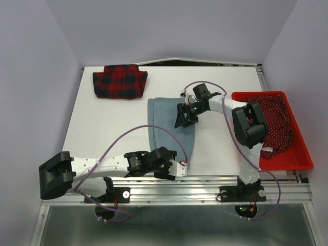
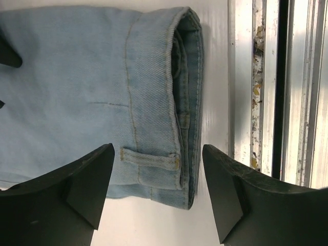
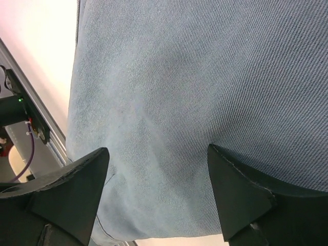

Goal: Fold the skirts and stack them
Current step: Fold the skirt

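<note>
Two skirts are out on the table (image 1: 113, 128), and both arms are reaching over the same one. The plaid skirt (image 1: 119, 81) sits at the far left corner, red and dark navy, folded into a compact block and well apart from the action. The light blue skirt (image 1: 171, 134) lies flat in the middle of the table as a long strip running from far to near. Its waistband (image 2: 187, 92) is at the near end, just beside the metal rail (image 2: 266, 102) along the table's edge. The left arm stretches low across the front, and the left tool (image 2: 158, 169) is released, jaws spread wide. Its dark fingers (image 2: 77, 195) stand to either side of the waistband corner, with a belt loop (image 2: 151, 159) right between them (the stitching shows crisply in the wrist view). Whether the fingertips touch the cloth, I cannot tell. Farther up the strip, the right arm bends in from its base, and the right tool (image 3: 159, 174) is likewise released, jaws apart. It hovers over plain blue-grey weave that fills nearly the whole wrist view, with a sliver of white table and rail at the left. Nothing is pinched in either tool. Over at the right edge of the table sits the red basket (image 1: 297, 148), with a dotted red cloth (image 1: 274, 115) heaped inside it, partly hidden behind the right arm's upper link.
</note>
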Controlling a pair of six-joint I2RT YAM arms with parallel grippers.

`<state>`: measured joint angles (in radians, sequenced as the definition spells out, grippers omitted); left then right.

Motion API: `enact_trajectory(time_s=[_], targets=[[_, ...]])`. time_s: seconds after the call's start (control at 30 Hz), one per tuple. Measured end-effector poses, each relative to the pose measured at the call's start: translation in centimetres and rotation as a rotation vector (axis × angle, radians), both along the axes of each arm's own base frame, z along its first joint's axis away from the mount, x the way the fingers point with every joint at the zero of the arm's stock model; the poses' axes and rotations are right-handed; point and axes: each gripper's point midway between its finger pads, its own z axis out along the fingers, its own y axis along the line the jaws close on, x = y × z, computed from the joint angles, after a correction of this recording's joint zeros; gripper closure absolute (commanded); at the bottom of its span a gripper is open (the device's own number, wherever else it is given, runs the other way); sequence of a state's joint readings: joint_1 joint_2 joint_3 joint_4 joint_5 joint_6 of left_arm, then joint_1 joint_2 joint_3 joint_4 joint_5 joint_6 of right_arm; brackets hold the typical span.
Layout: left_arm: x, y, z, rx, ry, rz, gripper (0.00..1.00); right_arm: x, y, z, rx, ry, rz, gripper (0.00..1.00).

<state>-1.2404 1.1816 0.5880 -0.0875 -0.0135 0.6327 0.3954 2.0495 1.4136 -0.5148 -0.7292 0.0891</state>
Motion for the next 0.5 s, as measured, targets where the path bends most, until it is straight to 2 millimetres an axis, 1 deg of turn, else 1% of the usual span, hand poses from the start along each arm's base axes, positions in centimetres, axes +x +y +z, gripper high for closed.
enact_trajectory(time_s=[0.13,0.27,0.43,0.5], targets=[[-0.1,0.4,-1.1,0.033,-0.011,-0.019,0.29,0.1,-0.1,-0.2,0.001,-0.001,0.001,0.18],[-0.4,0.3,-1.9,0.066,-0.023,-0.048,0.38,0.2,-0.1,-0.4,0.001,0.0,0.001,0.18],[-0.6,0.7,-4.3,0.138,-0.019,-0.078,0.39,0.3,0.0,-0.4,0.008,0.006,0.004,0.18],[-0.6,0.4,-4.2,0.13,-0.029,-0.083,0.39,0.3,0.0,-0.4,0.009,0.006,0.004,0.18]])
